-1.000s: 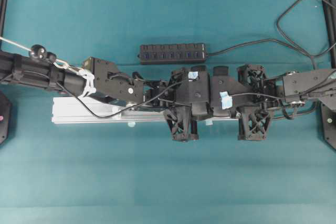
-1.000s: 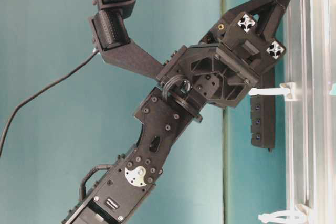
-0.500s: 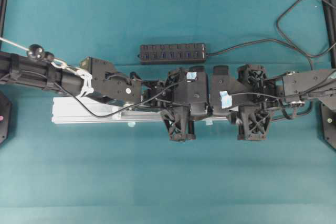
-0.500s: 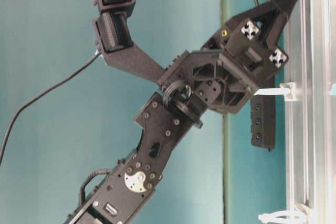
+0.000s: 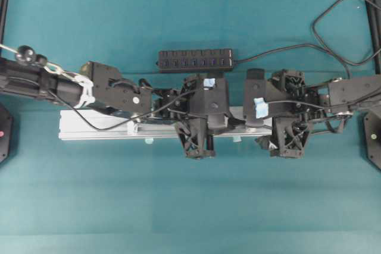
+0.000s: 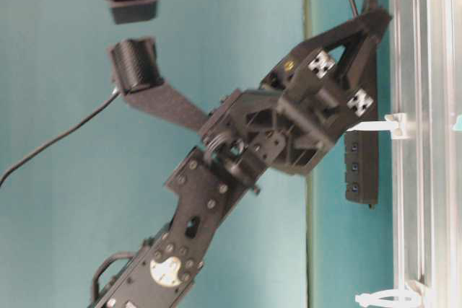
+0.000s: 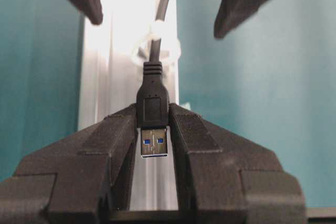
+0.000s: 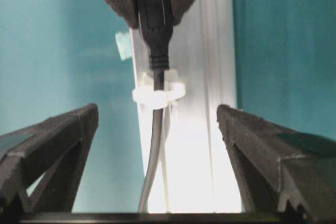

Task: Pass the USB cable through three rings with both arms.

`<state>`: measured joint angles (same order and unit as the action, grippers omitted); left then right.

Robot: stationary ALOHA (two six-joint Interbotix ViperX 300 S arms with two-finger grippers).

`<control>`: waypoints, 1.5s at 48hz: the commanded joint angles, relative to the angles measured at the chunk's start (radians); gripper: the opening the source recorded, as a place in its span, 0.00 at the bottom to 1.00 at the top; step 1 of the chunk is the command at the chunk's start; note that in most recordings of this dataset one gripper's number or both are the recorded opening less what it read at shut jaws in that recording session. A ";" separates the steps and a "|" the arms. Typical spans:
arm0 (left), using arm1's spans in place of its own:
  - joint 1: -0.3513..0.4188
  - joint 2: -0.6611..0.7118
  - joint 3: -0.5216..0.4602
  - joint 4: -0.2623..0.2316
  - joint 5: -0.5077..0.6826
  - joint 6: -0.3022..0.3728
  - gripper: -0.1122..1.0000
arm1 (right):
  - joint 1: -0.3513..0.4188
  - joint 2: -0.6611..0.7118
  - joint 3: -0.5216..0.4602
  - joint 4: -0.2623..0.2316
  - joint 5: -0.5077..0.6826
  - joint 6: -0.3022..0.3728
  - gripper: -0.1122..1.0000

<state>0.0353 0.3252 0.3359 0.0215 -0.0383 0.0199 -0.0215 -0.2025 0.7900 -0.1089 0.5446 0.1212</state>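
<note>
In the left wrist view, the black lattice-framed left gripper (image 7: pixel 154 140) has its jaws pinching the small black rectangular plug of the thin black USB cable (image 7: pixel 152 100), metal end towards the camera. Just beyond the plug, the cable runs through a translucent white plastic ring (image 7: pixel 156 51) standing on the long silver aluminium rail (image 7: pixel 121 77). Farther along the rail, the black right gripper (image 8: pixel 157 129) faces it with jaws spread wide, apart from the cable. Behind, a black multi-port hub (image 5: pixel 195 60) lies on the teal worktop (image 5: pixel 190 206).
</note>
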 commanded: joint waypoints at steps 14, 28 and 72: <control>0.008 -0.075 0.051 0.002 0.009 0.000 0.31 | -0.006 -0.006 -0.063 0.000 -0.026 0.011 0.70; 0.012 -0.106 0.051 0.002 0.009 0.009 0.31 | -0.006 0.043 -0.100 0.000 -0.052 0.009 0.69; 0.011 -0.121 0.052 0.002 0.009 0.011 0.31 | -0.035 0.080 -0.098 0.000 -0.193 0.005 0.05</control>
<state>0.0522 0.2286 0.3973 0.0215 -0.0230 0.0322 -0.0537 -0.1166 0.7072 -0.1074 0.3743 0.1212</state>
